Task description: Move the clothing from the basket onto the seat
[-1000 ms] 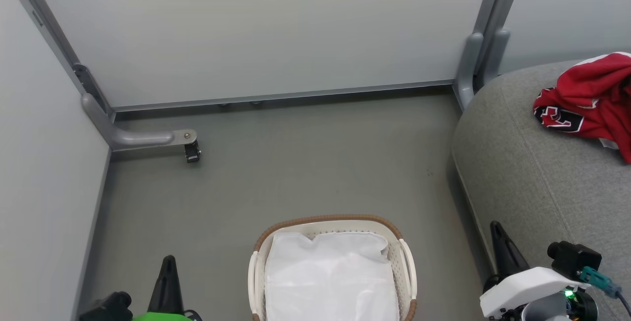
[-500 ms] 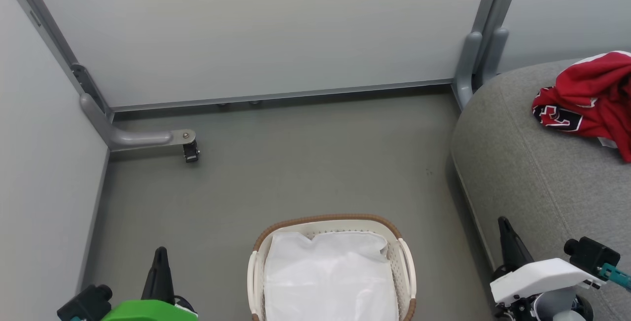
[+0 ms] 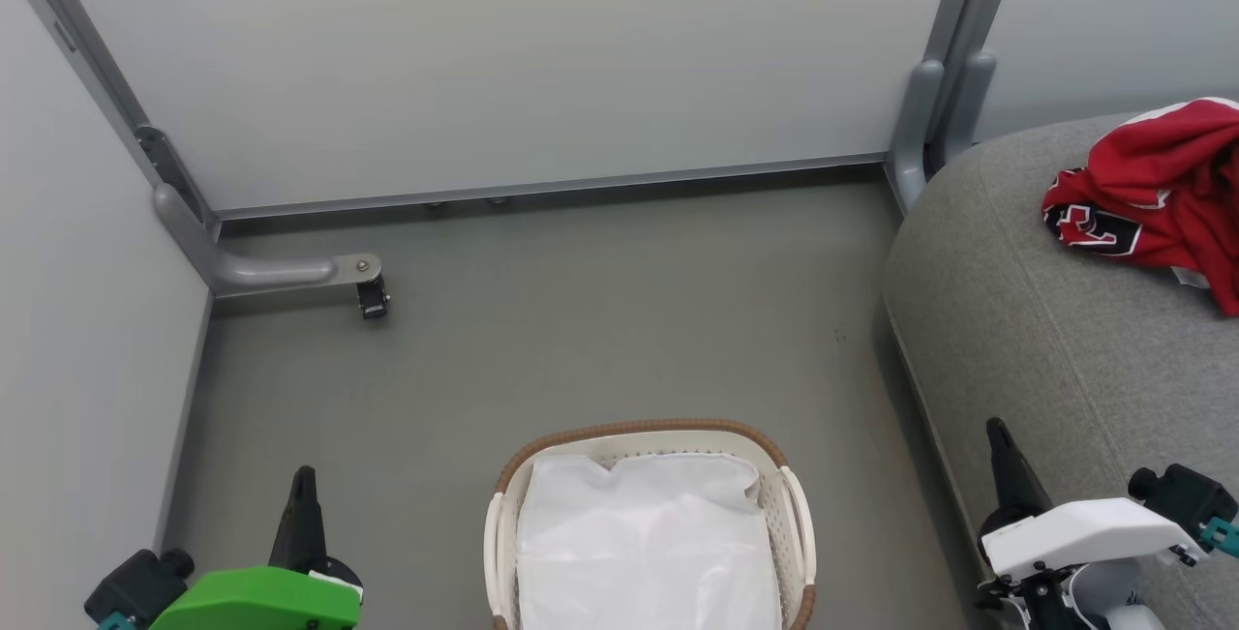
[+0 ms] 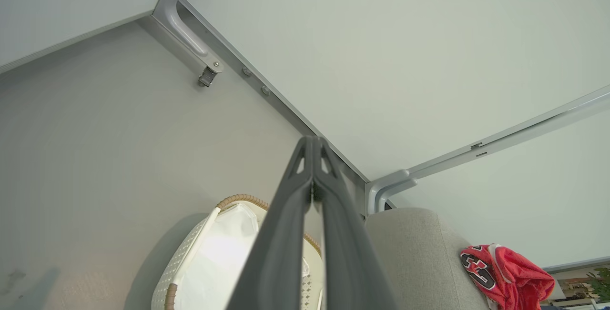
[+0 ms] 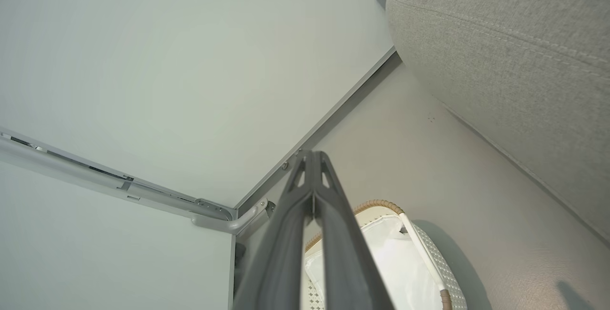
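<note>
The left claw (image 3: pixel 305 477) and right claw (image 3: pixel 994 431), both closed and empty, flank the basket (image 3: pixel 639 427). The clothing (image 3: pixel 1152 185) lies on the seat (image 3: pixel 1065 369), nearer the right.

Bright even light, soft shadows, sharp focus, wrist views edge-warped

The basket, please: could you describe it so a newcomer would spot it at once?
Start at the big grey seat on the right of the head view. On the floor to its left stands the basket. It alone is white and perforated, with a brown woven rim and white cloth liner.
</note>
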Controlling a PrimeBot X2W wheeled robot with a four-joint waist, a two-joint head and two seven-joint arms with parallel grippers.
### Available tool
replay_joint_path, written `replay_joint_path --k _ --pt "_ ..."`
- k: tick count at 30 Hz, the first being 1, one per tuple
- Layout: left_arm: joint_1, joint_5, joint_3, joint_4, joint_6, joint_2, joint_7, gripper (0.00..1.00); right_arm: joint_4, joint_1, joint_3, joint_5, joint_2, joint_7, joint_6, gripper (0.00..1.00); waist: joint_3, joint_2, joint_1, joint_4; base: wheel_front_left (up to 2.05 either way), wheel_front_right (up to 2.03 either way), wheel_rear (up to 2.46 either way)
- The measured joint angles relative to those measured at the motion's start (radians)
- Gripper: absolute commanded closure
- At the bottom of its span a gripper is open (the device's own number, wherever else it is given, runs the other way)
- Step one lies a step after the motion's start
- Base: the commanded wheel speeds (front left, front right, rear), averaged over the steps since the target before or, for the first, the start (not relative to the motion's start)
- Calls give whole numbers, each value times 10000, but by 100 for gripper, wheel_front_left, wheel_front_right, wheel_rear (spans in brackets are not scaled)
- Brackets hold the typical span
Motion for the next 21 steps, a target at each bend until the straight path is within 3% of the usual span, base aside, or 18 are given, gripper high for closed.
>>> replay_joint_path --k 21 --pt "-400 -2215 387 17 -251 15 612 100 -169 -181 -274 2297 -13 616 0 100 22 0 0 -52 0 0 0"
